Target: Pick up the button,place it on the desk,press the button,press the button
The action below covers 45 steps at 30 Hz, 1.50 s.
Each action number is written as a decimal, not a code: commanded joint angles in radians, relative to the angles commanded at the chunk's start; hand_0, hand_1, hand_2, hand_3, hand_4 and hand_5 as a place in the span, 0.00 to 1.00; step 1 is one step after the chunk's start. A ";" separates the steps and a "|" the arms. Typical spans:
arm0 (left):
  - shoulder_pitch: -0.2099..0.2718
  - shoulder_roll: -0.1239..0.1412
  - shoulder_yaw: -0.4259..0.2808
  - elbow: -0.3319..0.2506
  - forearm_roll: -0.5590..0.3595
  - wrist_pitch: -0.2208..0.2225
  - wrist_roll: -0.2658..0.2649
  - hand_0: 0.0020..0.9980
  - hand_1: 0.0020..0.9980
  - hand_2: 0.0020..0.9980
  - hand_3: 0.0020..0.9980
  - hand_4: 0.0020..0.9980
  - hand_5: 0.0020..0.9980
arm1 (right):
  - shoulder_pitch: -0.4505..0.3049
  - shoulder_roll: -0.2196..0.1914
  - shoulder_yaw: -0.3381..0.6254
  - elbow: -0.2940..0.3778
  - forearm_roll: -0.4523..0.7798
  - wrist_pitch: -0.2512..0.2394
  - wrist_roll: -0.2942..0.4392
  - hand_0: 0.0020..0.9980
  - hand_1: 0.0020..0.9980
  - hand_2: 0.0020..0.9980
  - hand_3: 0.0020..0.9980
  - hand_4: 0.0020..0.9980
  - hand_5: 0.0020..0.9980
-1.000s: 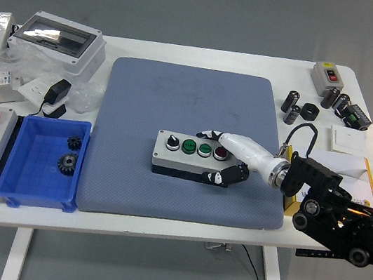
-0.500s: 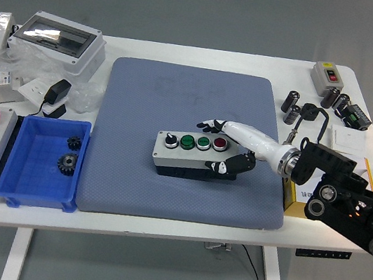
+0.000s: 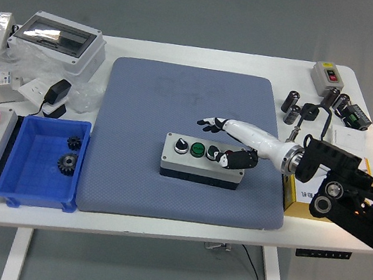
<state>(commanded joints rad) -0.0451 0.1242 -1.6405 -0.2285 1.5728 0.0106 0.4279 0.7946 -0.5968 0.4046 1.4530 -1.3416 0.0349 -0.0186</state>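
Fingers point(image 3: 210, 123) of the right hand point(image 3: 232, 141) reach out flat toward nine o'clock above the grey rectangular button box point(image 3: 203, 158), while the dark thumb point(image 3: 233, 159) curls down at the box's right end, over the spot where the red button showed half a second ago. Whether the thumb is truly pressing I cannot tell; the hand grips nothing.

Since a second ago the box has shifted toward three o'clock and a little toward six on the blue-grey padded mat point(image 3: 189, 144), and the hand, which then had fingers behind and thumb in front of the box's right end, is now over it. That suggests the placing step is finished; whether the first press is under way I cannot tell.

Lying flat on the mat near its centre, the box has its black selector knob point(image 3: 181, 145) and the left green button point(image 3: 198, 148) uncovered at nine o'clock from the thumb. The outstretched fingertips hang beyond the box's far edge, toward twelve o'clock. No left hand appears over the white worktop point(image 3: 158, 231).
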 joint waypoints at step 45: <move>0.001 0.007 -0.006 -0.005 0.007 0.001 0.011 0.67 0.63 0.57 0.60 0.64 0.22 | 0.200 -0.104 0.028 0.122 0.260 0.537 -0.520 0.03 0.11 0.26 0.94 0.18 0.08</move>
<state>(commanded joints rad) -0.0440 0.1317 -1.6469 -0.2339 1.5801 0.0120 0.4390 0.9944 -0.7009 0.4331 1.5746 -1.0813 0.5714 -0.5388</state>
